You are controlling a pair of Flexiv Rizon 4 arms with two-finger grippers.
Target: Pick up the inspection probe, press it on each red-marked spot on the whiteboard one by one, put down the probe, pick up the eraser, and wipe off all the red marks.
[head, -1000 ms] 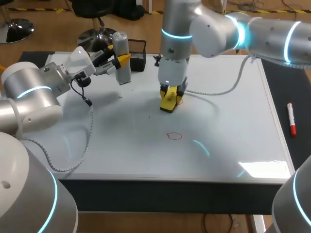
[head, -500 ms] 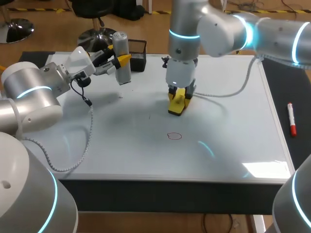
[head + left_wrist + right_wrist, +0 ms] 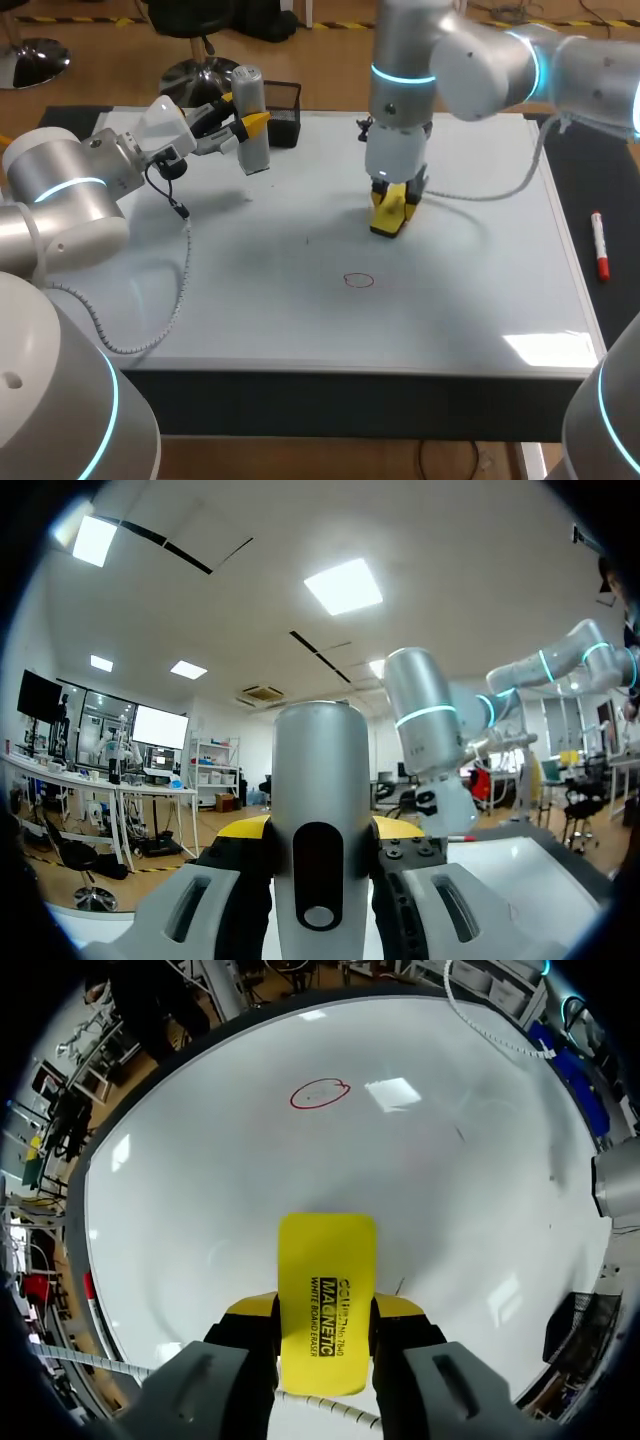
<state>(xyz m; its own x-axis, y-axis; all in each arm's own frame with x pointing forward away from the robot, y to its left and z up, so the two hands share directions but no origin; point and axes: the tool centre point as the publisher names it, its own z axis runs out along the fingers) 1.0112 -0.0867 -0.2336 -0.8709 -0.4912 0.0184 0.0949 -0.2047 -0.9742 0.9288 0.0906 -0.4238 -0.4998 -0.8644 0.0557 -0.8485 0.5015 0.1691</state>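
Right pincer [image 3: 325,1312] is clamped on the eraser [image 3: 326,1260], a flat yellow block with rounded corners (smooth face, black print). Its long axis runs straight out past the fingertips, far end down at the glossy whiteboard [image 3: 480,290]. A red ring [image 3: 318,1092] sits well ahead of it. Left pincer [image 3: 320,830] grips the probe [image 3: 320,770], a smooth silver cylinder, upright, rounded end up.

Bare whiteboard [image 3: 480,300] lies open between eraser [image 3: 389,214] and red circle [image 3: 358,281].
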